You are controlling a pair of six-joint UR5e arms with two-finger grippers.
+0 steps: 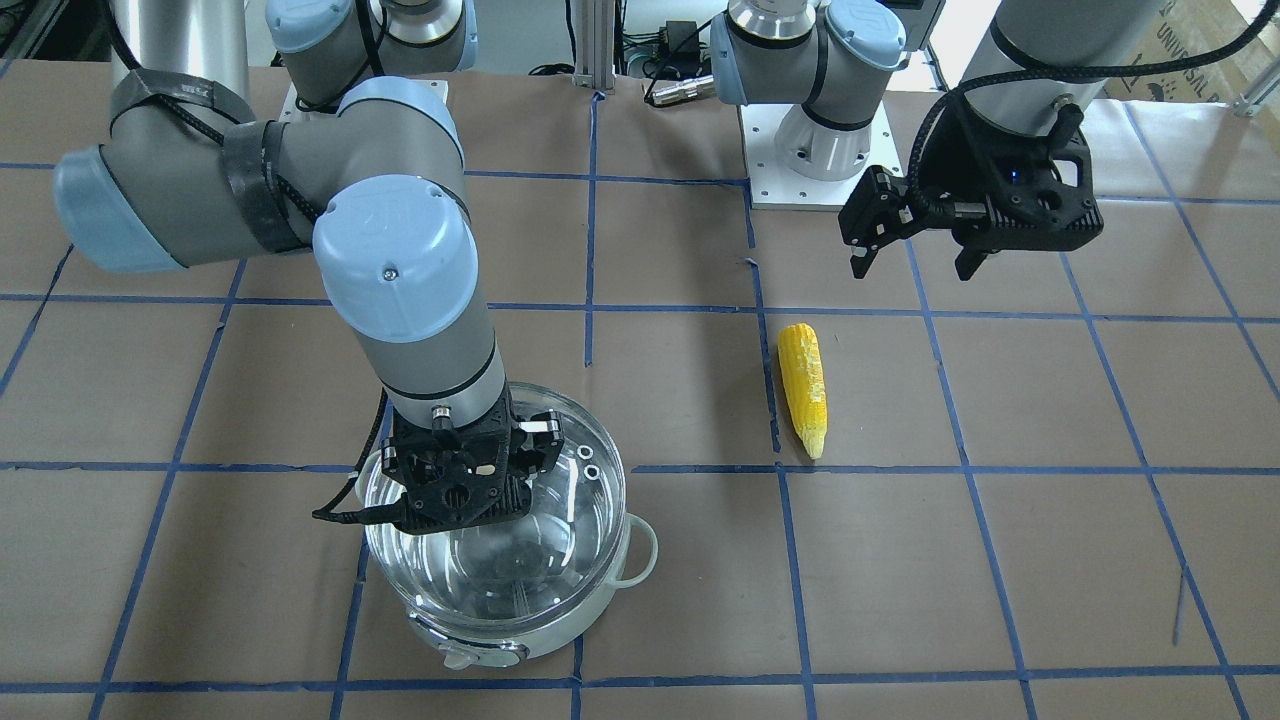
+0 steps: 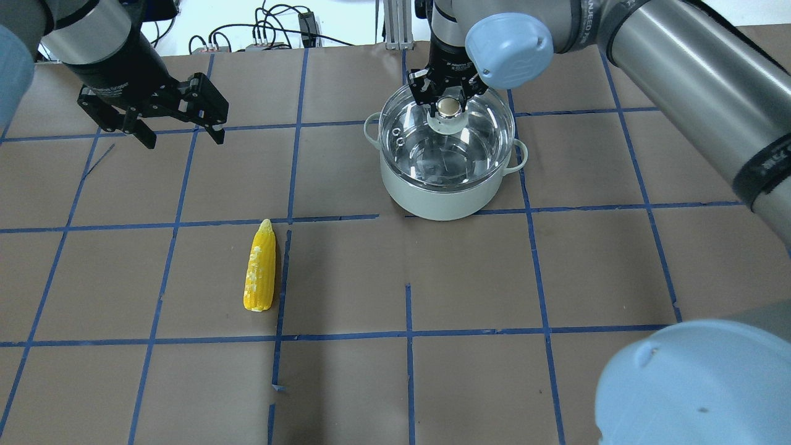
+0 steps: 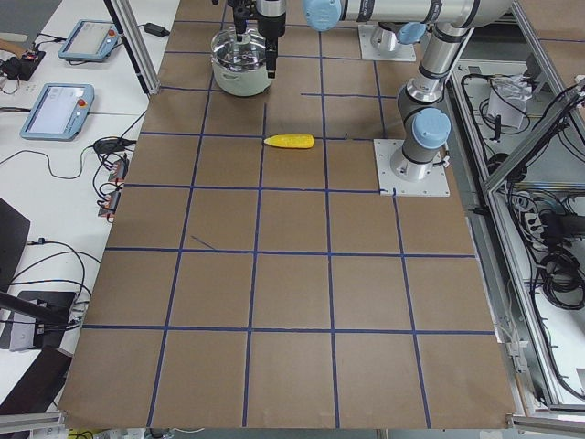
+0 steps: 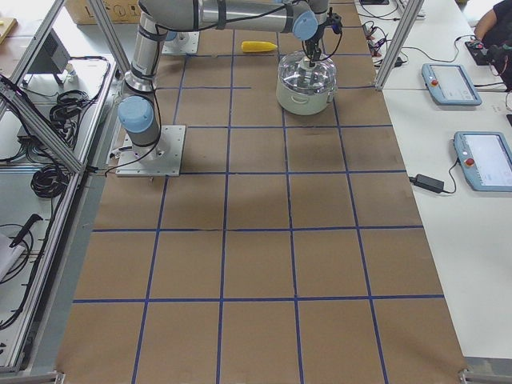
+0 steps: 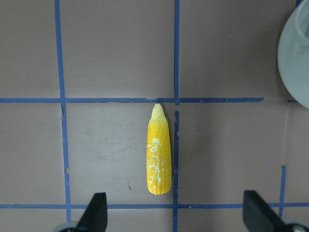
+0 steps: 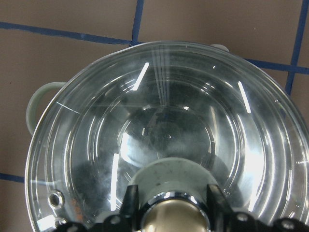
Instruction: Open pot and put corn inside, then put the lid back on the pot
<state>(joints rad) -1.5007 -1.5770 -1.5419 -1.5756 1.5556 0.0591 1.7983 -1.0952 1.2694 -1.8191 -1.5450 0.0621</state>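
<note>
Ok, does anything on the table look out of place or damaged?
Nothing major. The lid sits level on the pot, and the corn lies flat on the table. The only oddity is some whitish patches on its kernels.

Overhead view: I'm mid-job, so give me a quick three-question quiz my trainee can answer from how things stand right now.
1. True or false: the lid has already been taken off the pot.
2. Where is the corn? A) inside the pot B) lying on the table, apart from the pot C) held in a gripper
3. Fill in: the right gripper is closed on the lid's ____.

Key: 1 false, the lid sits on the pot; 2 B; 3 knob.
</note>
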